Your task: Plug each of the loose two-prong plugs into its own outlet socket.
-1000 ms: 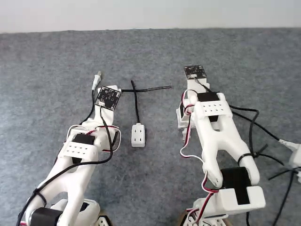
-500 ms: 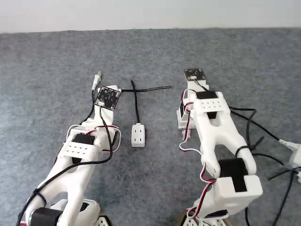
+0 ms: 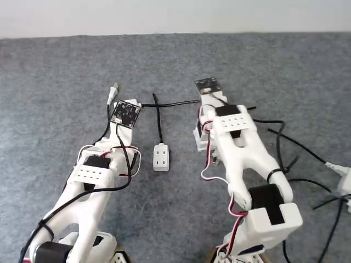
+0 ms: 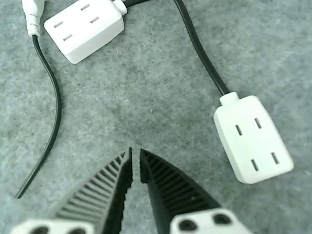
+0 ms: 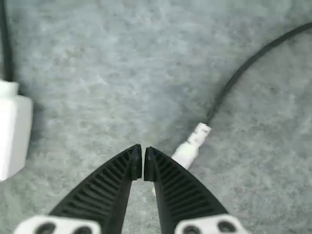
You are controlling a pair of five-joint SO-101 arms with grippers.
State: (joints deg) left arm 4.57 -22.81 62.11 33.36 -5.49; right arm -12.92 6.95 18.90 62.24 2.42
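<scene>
Currently, left claw [image 4: 135,155]: fingers together, thin slit between the tips, hanging over the carpet [image 3: 60,60].
right claw [image 5: 142,153]: fingers together, clamped on nothing; tips just beside the right plug [image 5: 191,146].
right plug: white, loose, flat on the carpet, partly tucked behind one finger; its black cord [image 5: 243,67] runs off away from the claw.
left plug [image 4: 32,17]: white, loose, lying just beside the far socket [image 4: 83,24], not in it.
far socket: white, slots up and free, ahead of the left claw.
near socket [image 3: 160,156]: white, flat on the carpet between the two arms, slots free; black lead [image 3: 158,120] runs to the far side.
left arm [image 3: 93,186]: left side, wrist just left of the near socket.
right arm [image 3: 236,142]: right side, leaning in toward the middle, wrist above the right end of a black cable [image 3: 170,103] lying left-right.
</scene>
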